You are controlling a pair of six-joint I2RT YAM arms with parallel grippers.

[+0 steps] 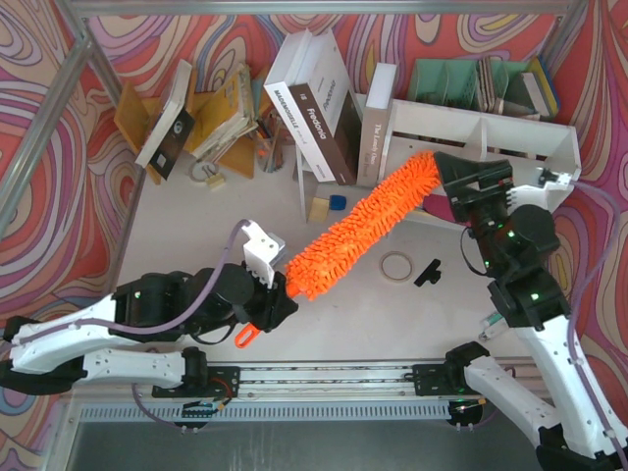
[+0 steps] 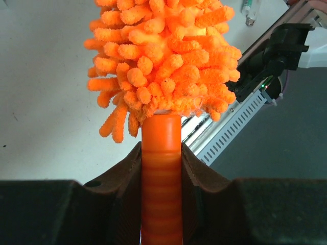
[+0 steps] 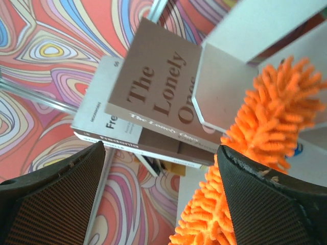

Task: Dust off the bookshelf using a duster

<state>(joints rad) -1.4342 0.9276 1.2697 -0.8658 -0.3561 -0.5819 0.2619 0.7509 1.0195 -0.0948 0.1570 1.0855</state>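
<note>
A tabletop is seen from above, with two robot arms mounted at its near edge. The white bookshelf [image 1: 510,132] is laid by the far right corner of the table [image 1: 196,226], in front of a mint-green organizer [image 1: 461,83].

The orange duster [image 1: 363,226] is stretched on a diagonal from near the middle of the near edge up to the left end of the bookshelf. Its smooth handle [image 2: 161,153] is clamped between the closed jaws of the left gripper [image 1: 273,294]; in the left wrist view the grip is seen just below the shaggy head [image 2: 163,56]. The tip of the head is seen at the mouth of the left compartment, but whether the boards are touched cannot be told.

The right gripper [image 1: 453,177] is held at that same tip with its jaws spread wide, and nothing is gripped by it. In the right wrist view the fluff is seen beside one jaw, with nothing pressed between the two. Leaning books [image 1: 319,113] are propped just left of the shelf.

The step in hand is judged to be the end of a handover from the right gripper to the left: the duster is carried by the left arm alone and has been brought to the shelf. For the next move, the right gripper would need to be drawn clear. The head would then be swept along the boards from the handle end, with care that the leaning books are not knocked.
</note>
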